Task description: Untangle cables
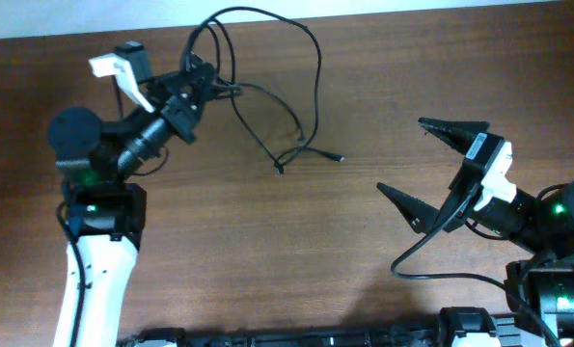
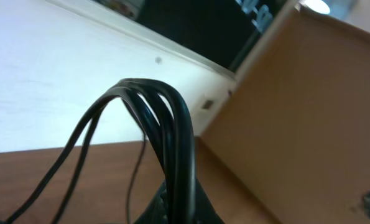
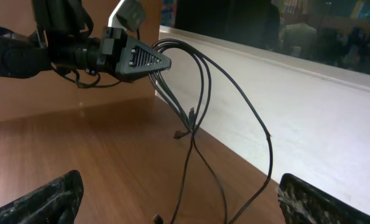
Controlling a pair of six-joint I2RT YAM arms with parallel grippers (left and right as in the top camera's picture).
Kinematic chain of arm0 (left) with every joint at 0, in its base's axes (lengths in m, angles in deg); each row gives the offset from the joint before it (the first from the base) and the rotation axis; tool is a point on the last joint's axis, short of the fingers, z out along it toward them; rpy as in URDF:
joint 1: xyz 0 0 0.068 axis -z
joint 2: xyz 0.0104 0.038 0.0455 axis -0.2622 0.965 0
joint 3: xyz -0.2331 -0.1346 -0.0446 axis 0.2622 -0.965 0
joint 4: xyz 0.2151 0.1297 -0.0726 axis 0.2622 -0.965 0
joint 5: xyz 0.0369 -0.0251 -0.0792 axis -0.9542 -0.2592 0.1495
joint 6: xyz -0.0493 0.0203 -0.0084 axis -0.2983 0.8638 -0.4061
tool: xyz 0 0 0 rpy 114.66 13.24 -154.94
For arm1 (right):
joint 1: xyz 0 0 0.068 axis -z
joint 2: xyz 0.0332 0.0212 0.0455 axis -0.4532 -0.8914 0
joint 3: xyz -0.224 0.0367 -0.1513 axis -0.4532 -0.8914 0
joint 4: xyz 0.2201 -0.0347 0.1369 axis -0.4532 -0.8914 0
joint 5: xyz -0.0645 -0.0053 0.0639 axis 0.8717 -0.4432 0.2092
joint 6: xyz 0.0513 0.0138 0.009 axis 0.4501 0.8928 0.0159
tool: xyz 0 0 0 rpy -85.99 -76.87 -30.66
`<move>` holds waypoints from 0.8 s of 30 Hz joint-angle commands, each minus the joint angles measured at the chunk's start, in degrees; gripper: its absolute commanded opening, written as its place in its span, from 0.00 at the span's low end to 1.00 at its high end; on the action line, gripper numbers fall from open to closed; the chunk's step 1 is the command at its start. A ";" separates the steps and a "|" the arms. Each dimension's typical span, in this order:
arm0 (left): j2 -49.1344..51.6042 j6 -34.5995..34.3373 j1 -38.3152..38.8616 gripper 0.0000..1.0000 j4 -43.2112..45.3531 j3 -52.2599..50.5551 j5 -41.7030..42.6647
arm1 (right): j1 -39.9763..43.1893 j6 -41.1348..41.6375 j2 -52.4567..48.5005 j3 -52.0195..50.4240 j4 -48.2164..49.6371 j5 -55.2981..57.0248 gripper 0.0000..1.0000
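Note:
The cables [image 1: 314, 77] are thin black cords looping over the back of the wooden table [image 1: 267, 260]. Two plug ends [image 1: 340, 157] lie near the middle. My left gripper [image 1: 207, 82] is shut on a bunch of the cords at the back left and holds them above the table. In the left wrist view the cables [image 2: 178, 124] arch up out of the closed left gripper [image 2: 186, 202]. My right gripper [image 1: 402, 156] stands wide open to the right of the plug ends, holding nothing. In the right wrist view the cables [image 3: 203, 99] hang from the left gripper [image 3: 163, 62], well ahead of the right gripper [image 3: 181, 205].
A white strip [image 1: 412, 10] runs beyond the table's back edge. Black gear [image 1: 364, 337] lines the front edge. The right arm's own thick black wire [image 1: 431, 270] curves over the table at the front right.

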 commanded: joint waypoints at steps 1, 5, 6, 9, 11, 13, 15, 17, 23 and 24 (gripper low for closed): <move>-1.18 2.47 7.82 0.11 0.72 0.39 3.32 | 0.33 0.46 0.24 0.96 0.20 -0.74 0.99; -1.18 6.80 10.03 0.99 -6.69 0.39 -1.29 | 0.33 0.48 0.24 0.96 0.15 -0.04 0.99; -1.18 6.88 10.03 0.99 -9.25 0.39 -2.12 | 0.33 0.46 0.24 0.96 0.17 0.02 0.99; -1.62 10.16 10.03 0.99 -11.89 0.39 -2.23 | 0.33 0.50 0.24 0.96 0.13 1.46 0.99; -2.91 10.69 10.03 0.99 -13.46 0.39 -5.57 | 0.33 0.98 0.24 0.96 -1.03 4.81 0.99; -5.75 14.78 10.03 0.99 -17.38 0.39 -11.74 | 0.33 3.74 0.17 0.96 -2.97 10.38 0.99; -9.20 17.81 10.03 0.99 -23.96 0.39 -20.26 | 0.33 3.69 -0.09 0.96 -5.44 13.44 0.99; -12.59 23.02 10.03 0.99 -29.86 0.39 -27.67 | 0.33 3.69 -1.03 0.96 -7.85 14.16 0.99; -16.44 26.71 10.03 0.99 -38.10 0.37 -37.27 | 0.33 3.69 -10.10 0.96 -17.38 12.46 0.99; -16.37 26.71 10.03 0.99 -38.71 0.37 -37.27 | 0.31 3.72 -11.76 0.96 -18.21 10.60 0.99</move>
